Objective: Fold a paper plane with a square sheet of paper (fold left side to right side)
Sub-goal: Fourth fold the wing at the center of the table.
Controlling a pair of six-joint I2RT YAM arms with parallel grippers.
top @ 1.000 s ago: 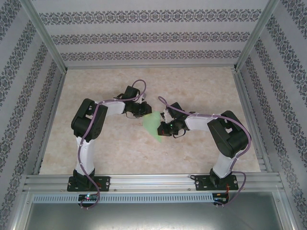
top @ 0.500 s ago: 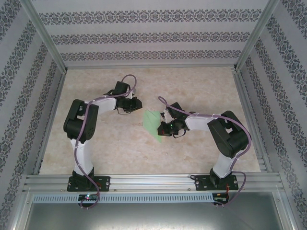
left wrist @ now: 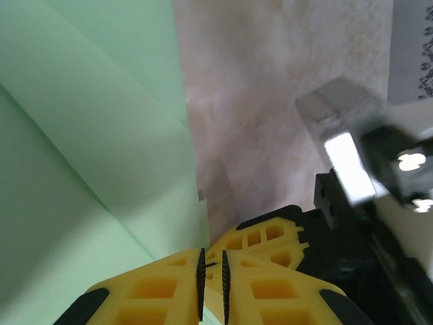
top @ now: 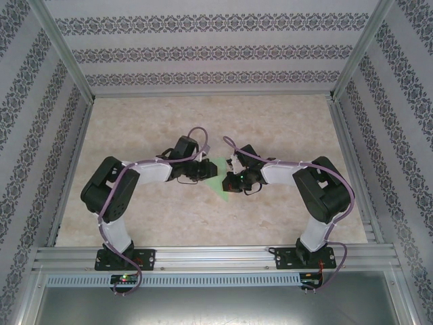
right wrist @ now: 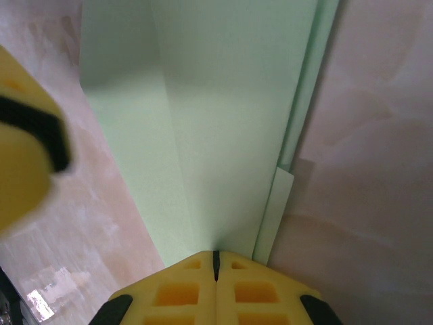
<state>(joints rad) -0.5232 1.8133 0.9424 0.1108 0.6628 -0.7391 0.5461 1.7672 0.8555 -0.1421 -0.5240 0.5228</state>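
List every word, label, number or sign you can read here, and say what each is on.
No text can be read.
The sheet of paper is plain green and unmarked.
The wall bands carry ornament, not lettering.
The small lit boards at the arm bases are too small to show any print.

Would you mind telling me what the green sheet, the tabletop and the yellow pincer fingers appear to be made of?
Green sheet: thin matte paper, judging by its sharp creases and layered edges.
Tabletop: marble-patterned and glossy, since it reflects light; possibly laminate.
Right pincer fingers: matte yellow plastic with recessed pockets, probably moulded or printed.
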